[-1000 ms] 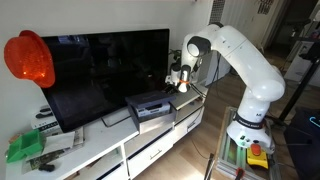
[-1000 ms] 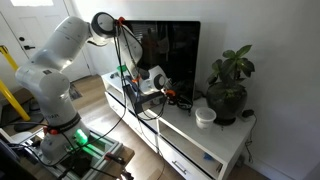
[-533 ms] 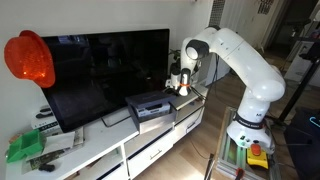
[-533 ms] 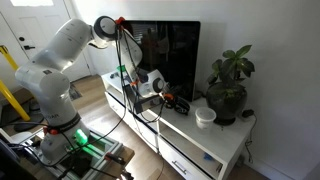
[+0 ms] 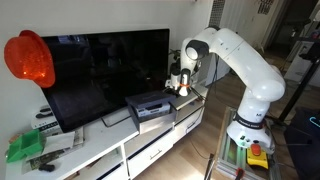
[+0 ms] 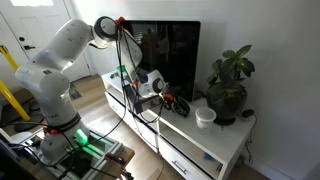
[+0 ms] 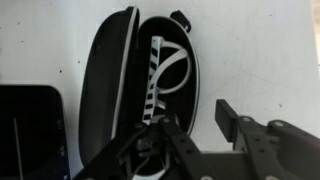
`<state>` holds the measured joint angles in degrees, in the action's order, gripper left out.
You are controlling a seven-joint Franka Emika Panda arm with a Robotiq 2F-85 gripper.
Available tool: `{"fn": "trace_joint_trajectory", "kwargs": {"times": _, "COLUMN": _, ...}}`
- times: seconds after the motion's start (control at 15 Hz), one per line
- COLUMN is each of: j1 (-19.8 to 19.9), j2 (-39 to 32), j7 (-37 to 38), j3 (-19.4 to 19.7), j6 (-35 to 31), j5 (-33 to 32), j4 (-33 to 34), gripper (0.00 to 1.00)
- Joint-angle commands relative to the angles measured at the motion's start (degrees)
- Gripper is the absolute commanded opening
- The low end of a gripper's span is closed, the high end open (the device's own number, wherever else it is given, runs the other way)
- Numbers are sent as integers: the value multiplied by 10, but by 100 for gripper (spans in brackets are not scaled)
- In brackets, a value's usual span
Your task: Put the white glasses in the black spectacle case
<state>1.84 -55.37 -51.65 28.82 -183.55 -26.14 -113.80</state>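
Observation:
In the wrist view the black spectacle case [image 7: 110, 70] lies open on the white surface. The white glasses [image 7: 165, 72] lie inside it, with a striped black-and-white temple along the middle. My gripper [image 7: 195, 125] hangs just above the case's near end. It is open and empty, one finger over the case rim and the other over the bare white surface. In both exterior views the gripper [image 5: 179, 82] [image 6: 152, 86] hovers low over the TV cabinet next to the television. The case and glasses are too small to make out there.
A large television [image 5: 110, 65] stands on the white cabinet [image 5: 150, 140]. A dark box [image 5: 150, 106] sits in front of it. A potted plant [image 6: 228, 85] and a white bowl [image 6: 205, 117] stand at one cabinet end. A dark flat object [image 7: 28, 130] lies beside the case.
The arm has shifted slightly beside the television between one second ago and half a second ago. Since then nothing visibly moved.

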Motion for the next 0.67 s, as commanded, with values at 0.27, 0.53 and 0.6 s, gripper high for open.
{"fn": "trace_joint_trajectory", "kwargs": {"times": 0.27, "j1": 4, "j2": 74, "j7": 16, "j3": -27, "j6": 94, "j5": -10, "j4": -42, "gripper": 100}}
{"fn": "trace_joint_trajectory", "kwargs": {"times": 0.53, "j1": 26, "j2": 114, "j7": 40, "j3": -73, "j6": 210, "j5": -3, "j4": -46, "gripper": 100}}
{"fn": "trace_joint_trajectory", "kwargs": {"times": 0.6, "j1": 35, "j2": 124, "j7": 49, "j3": -86, "j6": 230, "j5": 0, "j4": -46, "gripper": 100}}
